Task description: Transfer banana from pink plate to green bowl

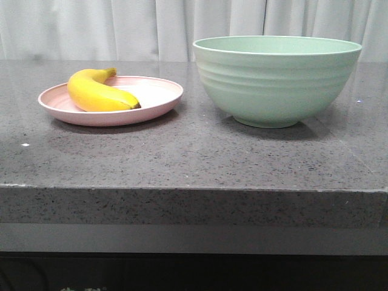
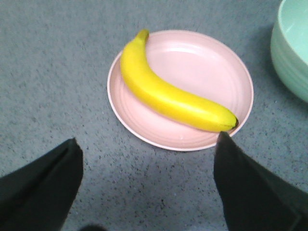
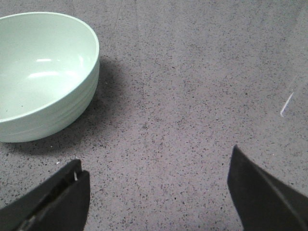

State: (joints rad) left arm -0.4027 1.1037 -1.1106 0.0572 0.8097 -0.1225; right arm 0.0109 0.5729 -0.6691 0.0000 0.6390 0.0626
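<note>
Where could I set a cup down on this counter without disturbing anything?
The widest bare patch is the front strip of the counter, before the pink plate and green bowl. The gap between plate and bowl is narrow. The banana lies across the plate from back left to front right.

Kitchen-like setting, speckled stone counter (image 1: 182, 157), white curtain (image 1: 91, 27)

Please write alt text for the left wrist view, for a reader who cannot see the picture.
A yellow banana lies curved across a pale pink plate on a speckled grey counter. The left gripper hangs above with its dark fingers spread wide and empty, and part of a green bowl shows beside the plate.
</note>
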